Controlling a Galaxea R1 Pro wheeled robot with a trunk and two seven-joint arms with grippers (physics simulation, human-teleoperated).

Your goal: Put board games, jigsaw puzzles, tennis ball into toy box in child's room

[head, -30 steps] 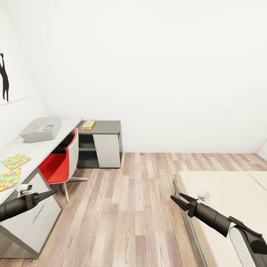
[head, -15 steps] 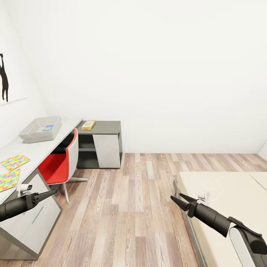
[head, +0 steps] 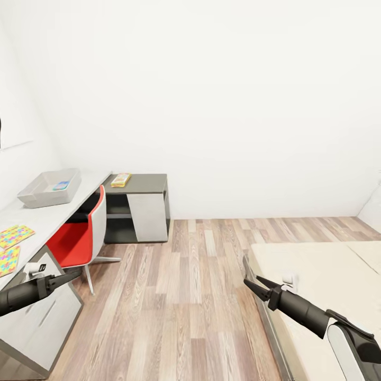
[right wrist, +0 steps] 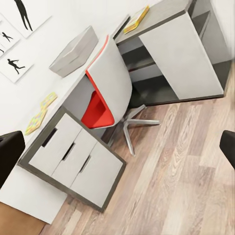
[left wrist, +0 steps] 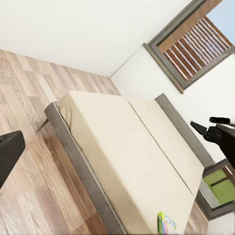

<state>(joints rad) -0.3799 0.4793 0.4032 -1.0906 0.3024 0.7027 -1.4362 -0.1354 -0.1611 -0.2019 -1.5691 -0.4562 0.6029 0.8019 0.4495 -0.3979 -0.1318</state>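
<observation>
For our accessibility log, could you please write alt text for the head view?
Both grippers, left gripper and right gripper, hover empty over the wood floor. At left, the table holds the toy box, two jigsaw puzzles and a board game; the bed lies at right.

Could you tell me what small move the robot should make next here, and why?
Probably keep turning toward the bed. Both tools, left and right, hold nothing, and a colourful board game lies at the mattress edge in the left wrist view, while the toy box already holds something colourful.
</observation>
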